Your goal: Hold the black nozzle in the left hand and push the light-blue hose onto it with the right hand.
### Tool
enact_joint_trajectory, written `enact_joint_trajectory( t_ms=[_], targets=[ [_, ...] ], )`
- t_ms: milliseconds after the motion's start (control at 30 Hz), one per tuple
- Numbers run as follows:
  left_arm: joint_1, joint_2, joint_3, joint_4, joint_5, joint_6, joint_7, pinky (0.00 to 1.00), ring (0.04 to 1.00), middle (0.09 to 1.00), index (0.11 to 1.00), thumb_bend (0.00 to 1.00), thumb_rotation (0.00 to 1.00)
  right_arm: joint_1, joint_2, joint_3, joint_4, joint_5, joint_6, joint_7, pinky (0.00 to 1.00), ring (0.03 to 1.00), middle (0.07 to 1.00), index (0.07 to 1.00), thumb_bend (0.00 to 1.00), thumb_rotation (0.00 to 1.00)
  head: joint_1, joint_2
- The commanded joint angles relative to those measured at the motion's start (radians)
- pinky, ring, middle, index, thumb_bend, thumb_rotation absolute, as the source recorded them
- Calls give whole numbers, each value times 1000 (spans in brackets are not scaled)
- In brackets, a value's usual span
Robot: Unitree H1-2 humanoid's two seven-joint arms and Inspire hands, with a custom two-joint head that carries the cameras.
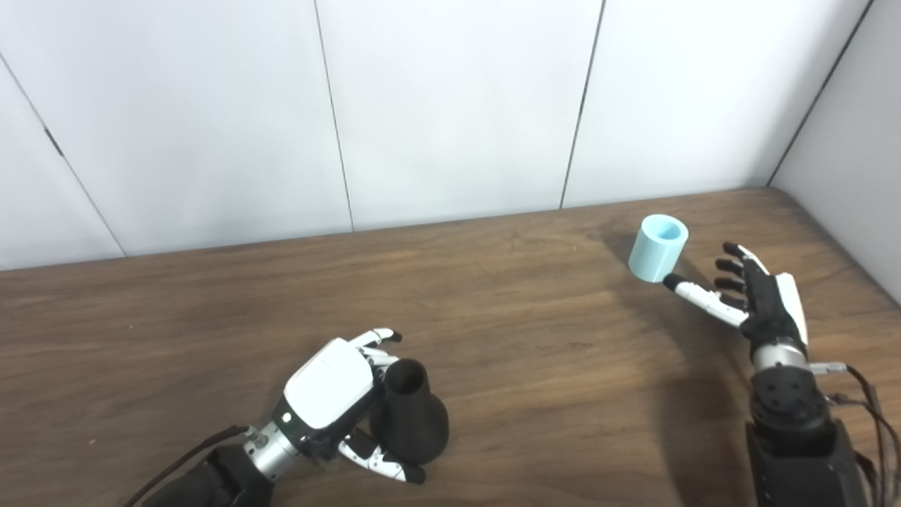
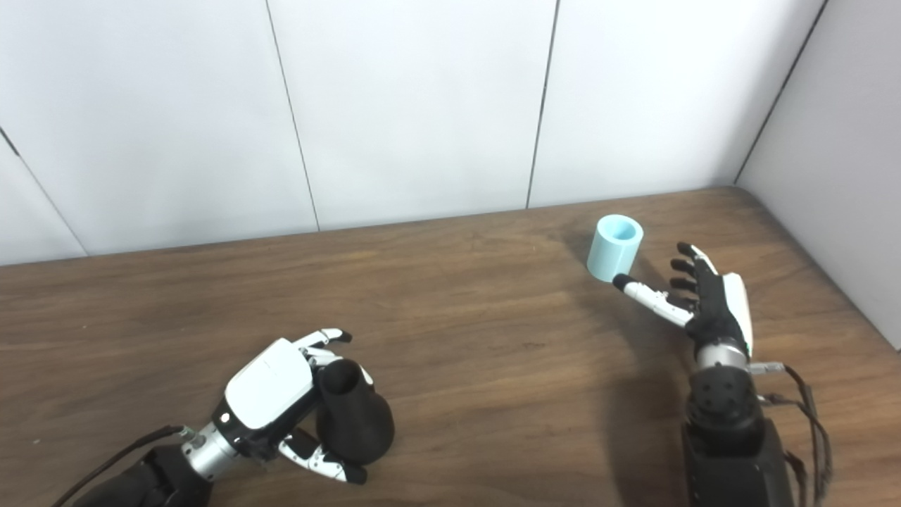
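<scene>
1. The left hand (image 1: pixel 331 394), white-backed with black and white fingers, is wrapped around the black, matte, bell-shaped nozzle (image 1: pixel 412 415). Fingers curl past the narrow neck on the far side and the thumb lies along the wide base on the near side, so the hand looks clamped on it.

2. The nozzle stands upright on the brown wood-grain surface (image 1: pixel 535 352), wide end down and open neck up, near the front edge on the left. Whether it is lifted at all cannot be told; it appears to rest on the surface.

3. The right hand (image 2: pixel 704 299) is spread apart and holds nothing. Its palm faces the short light-blue cylindrical hose piece (image 2: pixel 615 248), and its thumb tip is just beside the lower edge of the hose.

4. The hose piece stands on end near the back right of the surface, open end up, well apart from the nozzle.

5. Progress, as I judge it: the first part, gripping the nozzle, looks done. Left to do: close the right hand on the hose, carry it across, line it up with the neck and push it on.

6. No brand, label or writing can be read on anything.
</scene>
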Motion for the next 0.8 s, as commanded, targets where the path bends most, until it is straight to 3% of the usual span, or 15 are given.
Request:
enact_joint_trajectory(
  t_ms=[0, 67, 200, 233, 367, 467, 767],
  targets=[
    [182, 34, -125, 166, 99, -28, -61, 797, 529, 472, 507, 520, 0, -65, -49, 16, 14, 1, -56, -34, 606, 782, 831, 928, 984, 484, 1, 1],
    [181, 33, -128, 176, 102, -28, -49, 797, 525, 470, 508, 520, 0, -77, -51, 23, 41, 7, -64, -48, 616, 791, 835, 929, 978, 478, 2, 2],
    [181, 32, -132, 184, 119, -26, -41, 807, 526, 465, 514, 519, 0, -105, -53, 21, 105, 50, -107, -67, 386, 546, 569, 938, 1000, 439, 9, 6],
    [181, 33, -132, 183, 121, -26, -41, 808, 528, 466, 513, 519, 0, -109, -55, 21, 120, 60, -120, -69, 355, 496, 546, 933, 993, 415, 9, 6],
    [181, 34, -135, 175, 128, -25, -48, 816, 533, 465, 513, 518, 0, -136, -77, 49, 174, 55, -117, -78, 411, 559, 614, 892, 1000, 438, 15, 6],
    [186, 35, -133, 164, 121, -25, -50, 824, 533, 467, 512, 519, 0, -153, -84, 62, 190, 54, -110, -87, 529, 678, 728, 901, 1000, 456, 18, 7],
    [200, 40, -123, 118, 119, -18, -82, 801, 532, 446, 524, 518, 0, -187, -118, 106, 280, 52, -140, -103, 555, 704, 766, 888, 1000, 473, 28, 11]
  ],
)
